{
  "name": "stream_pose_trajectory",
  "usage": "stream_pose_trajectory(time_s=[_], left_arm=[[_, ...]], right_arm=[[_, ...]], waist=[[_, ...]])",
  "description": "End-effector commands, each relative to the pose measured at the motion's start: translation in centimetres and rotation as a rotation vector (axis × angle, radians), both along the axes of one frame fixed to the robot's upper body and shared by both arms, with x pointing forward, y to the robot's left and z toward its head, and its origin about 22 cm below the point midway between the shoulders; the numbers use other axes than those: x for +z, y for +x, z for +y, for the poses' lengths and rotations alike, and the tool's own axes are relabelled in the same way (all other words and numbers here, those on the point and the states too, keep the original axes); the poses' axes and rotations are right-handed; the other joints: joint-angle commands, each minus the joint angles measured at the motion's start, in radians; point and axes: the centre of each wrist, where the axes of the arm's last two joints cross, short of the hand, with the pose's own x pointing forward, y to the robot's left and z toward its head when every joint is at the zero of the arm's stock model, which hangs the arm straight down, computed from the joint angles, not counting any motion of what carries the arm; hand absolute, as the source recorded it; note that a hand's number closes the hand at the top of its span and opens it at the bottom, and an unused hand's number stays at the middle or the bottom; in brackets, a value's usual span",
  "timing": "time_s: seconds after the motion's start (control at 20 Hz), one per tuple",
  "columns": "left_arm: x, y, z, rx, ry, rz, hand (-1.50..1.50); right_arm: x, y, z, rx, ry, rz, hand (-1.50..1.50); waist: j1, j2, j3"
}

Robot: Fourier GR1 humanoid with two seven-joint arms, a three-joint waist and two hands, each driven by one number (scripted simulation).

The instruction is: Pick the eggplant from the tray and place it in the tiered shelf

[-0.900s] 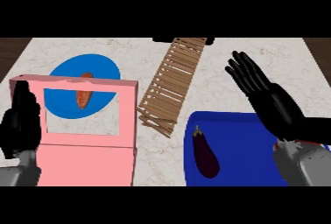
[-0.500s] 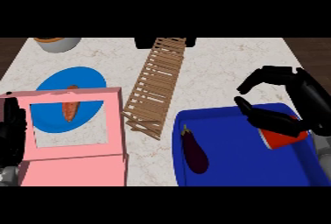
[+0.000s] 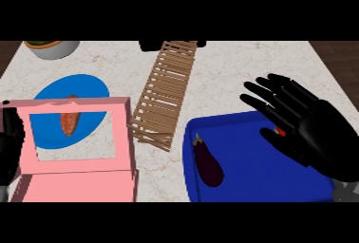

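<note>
Spread wide and holding nothing, my right hand (image 3: 314,130) hung over the right part of the blue tray (image 3: 242,126), well apart from the eggplant (image 3: 207,163). It hid most of a small red thing (image 3: 279,131) under the palm. The eggplant was smooth, dark purple and long; it lay in the left part of the tray, stem end pointing away from me, long axis running almost straight near-to-far. My left hand (image 3: 11,142) showed at the left edge beside the pink tiered shelf (image 3: 77,142); its fingers I could not tell. A slatted wooden rack (image 3: 163,92) lay on the marble counter (image 3: 231,71).
</note>
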Motion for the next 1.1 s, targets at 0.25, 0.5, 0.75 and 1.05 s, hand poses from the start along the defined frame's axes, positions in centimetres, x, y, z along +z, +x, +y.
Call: stream_pose_trajectory(time_s=[0.25, 0.5, 0.75, 1.05], left_arm=[[-0.7, -0.2, -1.3, -0.153, 0.023, 0.044, 0.00], [-0.7, 0.2, -1.4, -0.146, 0.020, 0.041, 0.00], [-0.9, 0.5, -2.2, -0.200, 0.026, 0.033, 0.00], [-0.7, 1.3, -2.6, -0.247, 0.034, 0.011, 0.00]], right_arm=[[-4.6, -2.8, 1.5, -0.217, -0.373, -0.211, -1.50], [-6.7, -3.5, 2.2, -0.447, -0.522, -0.283, -1.50], [-10.5, -5.1, 5.5, -0.656, -0.623, -0.290, -1.50], [-14.8, -8.9, 11.8, -0.942, -0.677, -0.321, -1.50]], waist=[[-0.031, -0.012, -0.005], [-0.042, -0.016, -0.005], [0.002, 0.006, -0.003], [0.033, 0.017, 0.000]])
